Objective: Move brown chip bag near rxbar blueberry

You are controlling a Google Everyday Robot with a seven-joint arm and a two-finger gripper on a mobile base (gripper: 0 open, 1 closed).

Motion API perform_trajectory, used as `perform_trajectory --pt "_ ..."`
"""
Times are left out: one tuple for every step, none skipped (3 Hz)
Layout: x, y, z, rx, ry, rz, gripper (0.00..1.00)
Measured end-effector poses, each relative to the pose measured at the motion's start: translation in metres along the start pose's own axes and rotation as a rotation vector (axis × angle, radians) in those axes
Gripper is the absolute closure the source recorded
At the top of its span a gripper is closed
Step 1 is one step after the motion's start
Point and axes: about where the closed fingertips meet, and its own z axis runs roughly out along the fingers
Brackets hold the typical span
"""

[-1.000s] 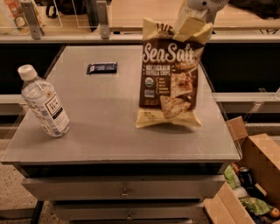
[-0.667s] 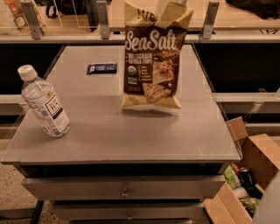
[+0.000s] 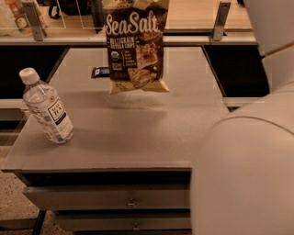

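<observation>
The brown chip bag (image 3: 136, 48), with white "Sea Salt" lettering, hangs upright in the air above the far middle of the grey table (image 3: 138, 133). It casts a shadow on the table below it. My gripper (image 3: 140, 2) holds the bag by its top at the upper edge of the view and is mostly cut off there. The rxbar blueberry (image 3: 100, 71), a small dark navy bar, lies flat on the table just left of the bag's lower part. Its right end is hidden behind the bag.
A clear water bottle (image 3: 46, 110) stands tilted near the table's left edge. My pale arm (image 3: 248, 174) fills the lower right of the view. Drawers (image 3: 131, 202) sit under the table front. A counter with posts (image 3: 220, 20) runs behind.
The bag has moved left and up off the table with the gripper, ending beside the blue bar. My arm now fills the right of the view.
</observation>
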Motion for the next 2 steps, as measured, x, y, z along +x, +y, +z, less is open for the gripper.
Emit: perform_trajectory --pt "-0.007 -0.023 0.015 0.022 -0.019 -0.007 1.0" --pt "0.003 -0.039 0.029 0.043 -0.051 0.025 1.0"
